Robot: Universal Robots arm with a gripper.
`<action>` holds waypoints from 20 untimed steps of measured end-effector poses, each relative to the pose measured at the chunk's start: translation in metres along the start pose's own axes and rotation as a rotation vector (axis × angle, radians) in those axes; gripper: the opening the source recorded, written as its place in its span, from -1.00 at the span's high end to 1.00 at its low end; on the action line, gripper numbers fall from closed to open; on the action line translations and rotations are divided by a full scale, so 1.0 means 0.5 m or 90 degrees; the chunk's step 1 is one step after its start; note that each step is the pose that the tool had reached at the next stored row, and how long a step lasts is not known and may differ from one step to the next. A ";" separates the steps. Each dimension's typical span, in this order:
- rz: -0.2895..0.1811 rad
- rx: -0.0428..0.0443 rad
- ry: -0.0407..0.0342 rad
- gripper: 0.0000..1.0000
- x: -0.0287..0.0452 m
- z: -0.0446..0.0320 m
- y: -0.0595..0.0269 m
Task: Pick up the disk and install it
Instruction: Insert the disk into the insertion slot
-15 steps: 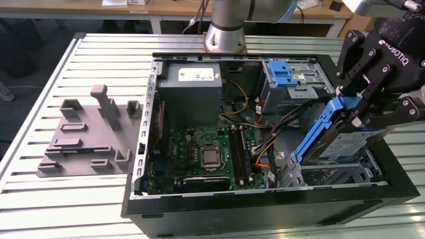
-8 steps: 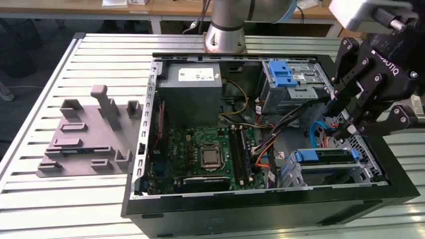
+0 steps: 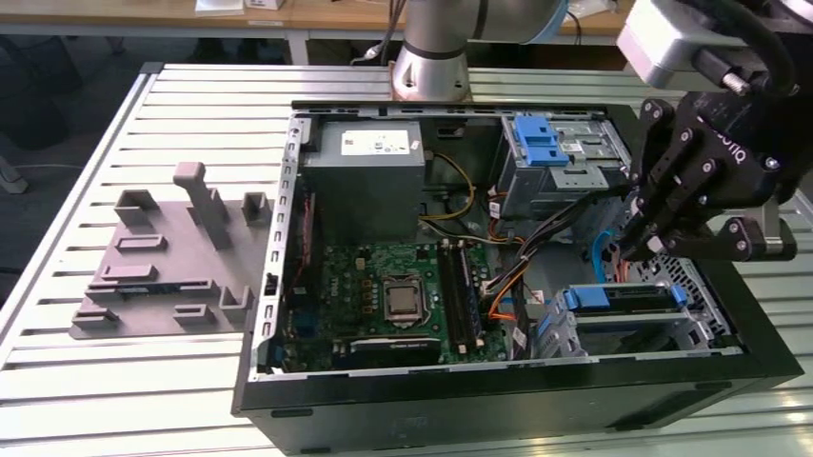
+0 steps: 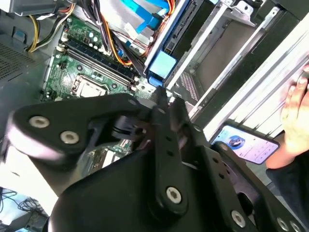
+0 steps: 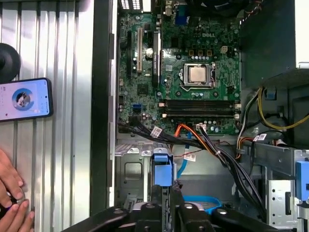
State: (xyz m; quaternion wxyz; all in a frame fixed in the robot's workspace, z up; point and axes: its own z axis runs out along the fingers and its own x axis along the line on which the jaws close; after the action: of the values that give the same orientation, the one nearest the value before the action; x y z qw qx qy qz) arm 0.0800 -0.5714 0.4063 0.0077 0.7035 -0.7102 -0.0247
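Hovering over the open computer case (image 3: 273, 276), gripper (image 3: 635, 249) fingers nearly closed, nothing held. Disk (image 3: 623, 297) in blue bracket already sits in the drive cage at the case's front corner, directly below the fingertips, seemingly installed.

Little here can be read out plainly. The power supply (image 3: 368, 181) wears a white sticker (image 3: 379, 143) with dark print too small to tell. In the first wrist view, white lettering reading DELL stands on the motherboard (image 5: 193, 92) above the processor socket. Pale letters run along the black body of the gripper (image 3: 635, 249). Small white tags (image 5: 157, 131) hang on the cables, their print too fine to tell. The phone (image 5: 24, 99) shows a round picture.
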 end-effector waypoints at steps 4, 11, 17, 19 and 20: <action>-0.002 0.0047 0.0003 0.76 0.000 0.009 0.000; -0.004 0.0094 0.0001 0.79 0.001 0.031 -0.001; -0.004 0.0094 0.0001 0.79 0.001 0.053 -0.002; -0.004 0.0094 0.0002 0.79 0.001 0.055 -0.002; -0.004 0.0094 0.0002 0.79 0.001 0.055 -0.002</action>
State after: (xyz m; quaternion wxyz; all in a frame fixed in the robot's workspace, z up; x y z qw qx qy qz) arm 0.0799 -0.5714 0.3790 0.0025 0.7057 -0.7082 -0.0194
